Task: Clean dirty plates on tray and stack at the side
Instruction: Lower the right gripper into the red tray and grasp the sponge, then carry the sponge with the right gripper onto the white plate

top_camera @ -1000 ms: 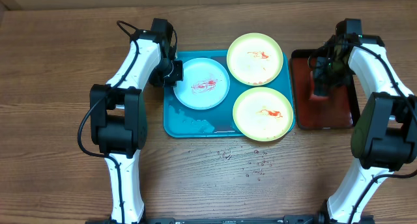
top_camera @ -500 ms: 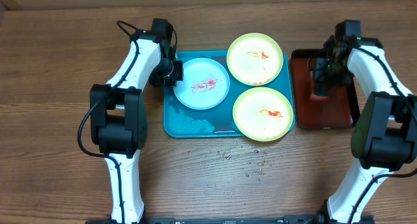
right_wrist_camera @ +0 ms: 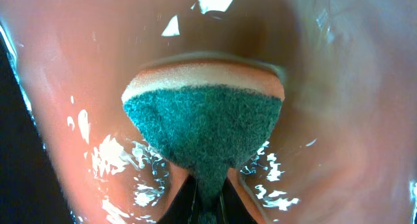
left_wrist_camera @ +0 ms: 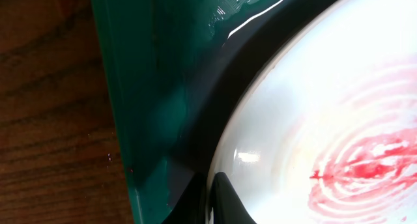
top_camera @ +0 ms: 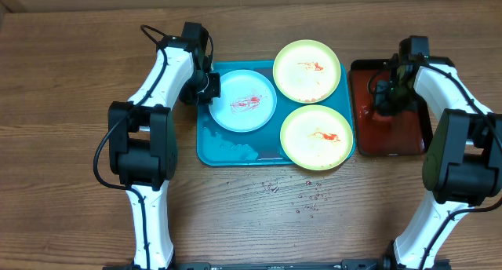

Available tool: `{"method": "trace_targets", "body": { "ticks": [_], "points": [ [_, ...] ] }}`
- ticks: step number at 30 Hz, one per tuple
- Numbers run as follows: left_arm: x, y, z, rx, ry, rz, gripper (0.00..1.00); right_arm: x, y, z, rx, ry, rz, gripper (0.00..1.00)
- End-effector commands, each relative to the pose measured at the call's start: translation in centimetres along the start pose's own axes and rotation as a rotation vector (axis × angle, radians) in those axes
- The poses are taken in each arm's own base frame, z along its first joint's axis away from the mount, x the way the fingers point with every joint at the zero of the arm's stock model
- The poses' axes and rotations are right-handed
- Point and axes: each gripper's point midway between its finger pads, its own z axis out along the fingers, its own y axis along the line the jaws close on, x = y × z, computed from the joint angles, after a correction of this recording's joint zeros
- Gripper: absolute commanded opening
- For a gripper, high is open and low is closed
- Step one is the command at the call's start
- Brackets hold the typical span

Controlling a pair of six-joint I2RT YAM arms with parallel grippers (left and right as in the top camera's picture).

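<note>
Three plates lie on the teal tray (top_camera: 227,148): a pale blue-white plate (top_camera: 247,101) on the left and two yellow-green plates (top_camera: 307,70) (top_camera: 316,136) on the right, all smeared red. My left gripper (top_camera: 210,88) is shut on the blue-white plate's left rim. In the left wrist view, the left gripper (left_wrist_camera: 212,204) pinches that plate (left_wrist_camera: 313,120) beside the tray wall (left_wrist_camera: 150,87). My right gripper (top_camera: 386,97) is over the dark red tray. In the right wrist view, the right gripper (right_wrist_camera: 208,201) is shut on a green-and-orange sponge (right_wrist_camera: 205,126).
The dark red tray (top_camera: 408,136) with a black rim sits right of the teal tray; its wet floor (right_wrist_camera: 339,87) glistens under the sponge. Water droplets (top_camera: 302,199) spot the wooden table in front of the teal tray.
My right gripper has closed on the sponge and moved slightly down toward the red tray. The left arm and the plates have not moved.
</note>
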Motion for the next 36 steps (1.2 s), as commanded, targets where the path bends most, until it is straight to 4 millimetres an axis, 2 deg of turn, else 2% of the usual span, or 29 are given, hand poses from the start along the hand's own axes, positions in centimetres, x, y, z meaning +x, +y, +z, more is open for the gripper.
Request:
{"method": "trace_targets", "body": {
  "ticks": [1, 4, 7, 11, 13, 15, 21, 22, 25, 28, 31, 36],
  "points": [
    [0.2, 0.0, 0.6, -0.013, 0.009, 0.024, 0.04, -1.7, 0.0, -2.0, -0.008, -0.021, 0.023, 0.04],
    [0.2, 0.0, 0.6, -0.013, 0.009, 0.024, 0.04, -3.1, 0.5, -5.1, -0.027, -0.044, 0.022, 0.04],
    [0.2, 0.0, 0.6, -0.013, 0.009, 0.024, 0.04, -4.4, 2.0, -8.8, -0.102, -0.072, 0.016, 0.04],
    [0.2, 0.0, 0.6, -0.013, 0.009, 0.025, 0.04, -5.1, 5.5, -12.5, -0.229, -0.094, -0.021, 0.04],
    [0.2, 0.0, 0.6, -0.013, 0.009, 0.024, 0.04, -4.8, 7.6, -13.1, -0.291, -0.089, -0.048, 0.04],
    [0.2, 0.0, 0.6, -0.013, 0.009, 0.025, 0.04, -4.1, 10.6, -13.5, -0.371, -0.072, -0.091, 0.04],
    [0.2, 0.0, 0.6, -0.010, 0.010, 0.025, 0.04, -1.6, 18.9, -14.2, -0.489, -0.039, -0.247, 0.04],
    [0.3, -0.3, 0.6, 0.005, 0.013, 0.026, 0.04, -1.0, 20.8, -14.2, -0.501, -0.038, -0.269, 0.04],
    [0.8, -1.8, 0.5, 0.098, 0.036, 0.068, 0.04, -0.3, 24.1, -14.1, -0.516, -0.054, -0.296, 0.04],
    [1.3, -2.8, 0.3, 0.165, 0.059, 0.081, 0.04, 0.1, 27.3, -13.0, -0.486, -0.084, -0.276, 0.04],
    [1.4, -3.0, 0.3, 0.175, 0.061, 0.081, 0.04, 1.1, 29.4, -11.3, -0.426, -0.096, -0.246, 0.04],
    [1.6, -2.7, 0.3, 0.173, 0.070, 0.081, 0.04, 2.5, 30.9, -8.1, -0.339, -0.076, -0.241, 0.04]
  ]
}}
